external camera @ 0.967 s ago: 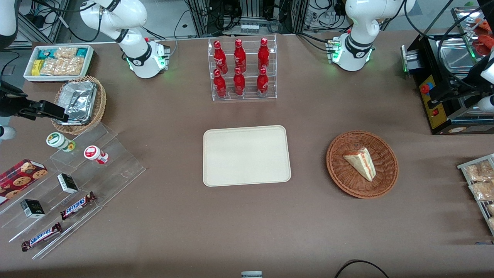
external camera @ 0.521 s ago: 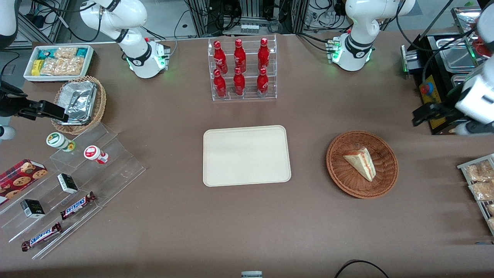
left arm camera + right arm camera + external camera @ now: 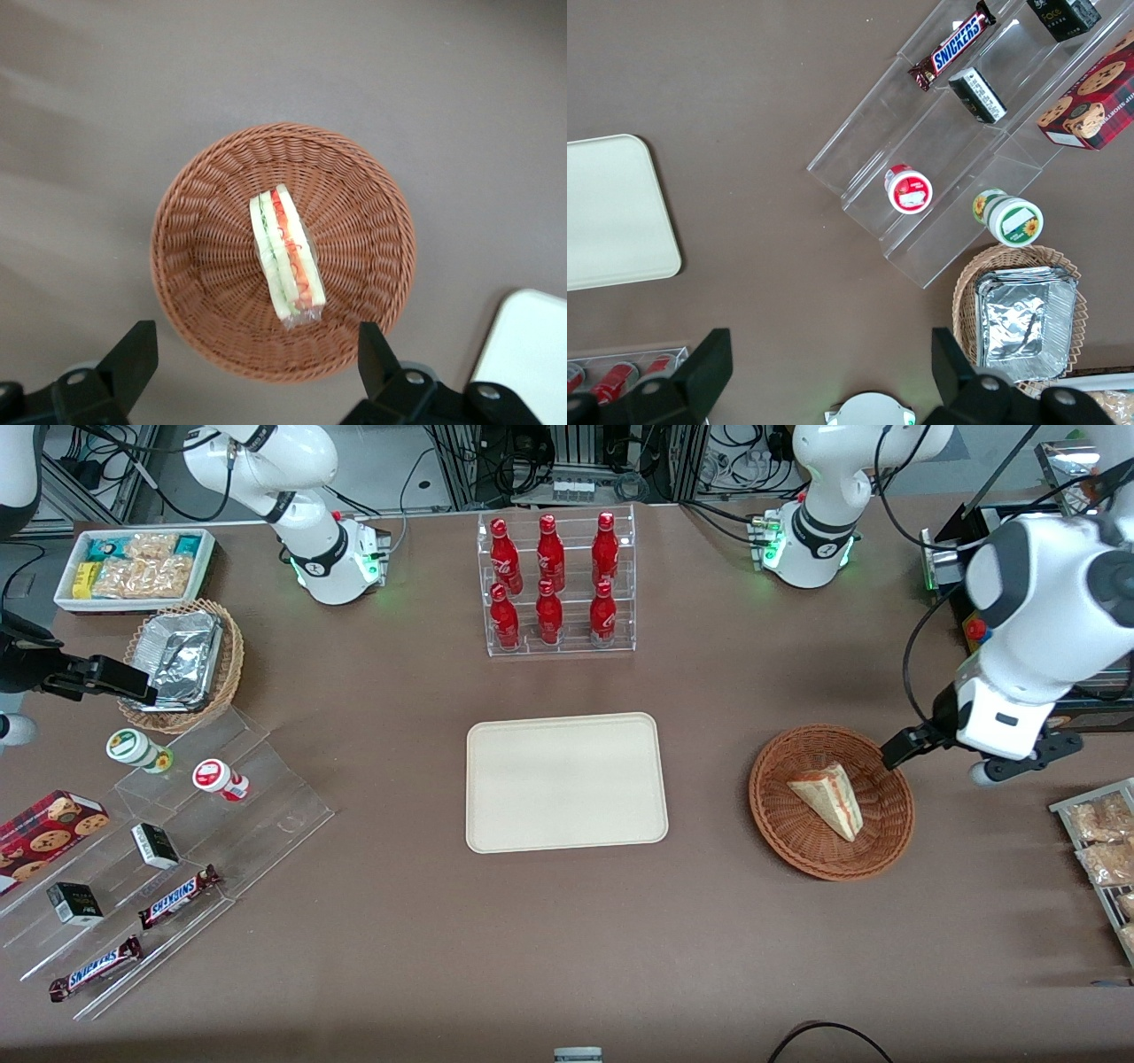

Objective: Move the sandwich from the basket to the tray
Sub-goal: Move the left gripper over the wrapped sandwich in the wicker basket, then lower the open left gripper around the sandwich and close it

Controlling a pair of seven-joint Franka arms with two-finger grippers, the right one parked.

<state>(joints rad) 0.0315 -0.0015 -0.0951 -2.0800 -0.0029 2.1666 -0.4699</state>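
Claw (image 3: 252, 359) spread wide, holding nothing — seemingly above the basket (image 3: 780, 828); sandwich (image 3: 828, 799) lies inside, tray (image 3: 565, 782) well apart.

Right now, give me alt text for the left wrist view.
A wrapped sandwich lies in the middle of a round brown wicker basket on the brown table, directly below the open gripper. A corner of the cream tray shows beside the basket.

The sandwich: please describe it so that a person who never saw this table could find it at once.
Find the cream tray in the middle of the table; toward the working arm's end lies a round reddish-brown wicker basket, with the open gripper above it. The sandwich lies in it: a white bread wedge with red and green layers, the only item there.
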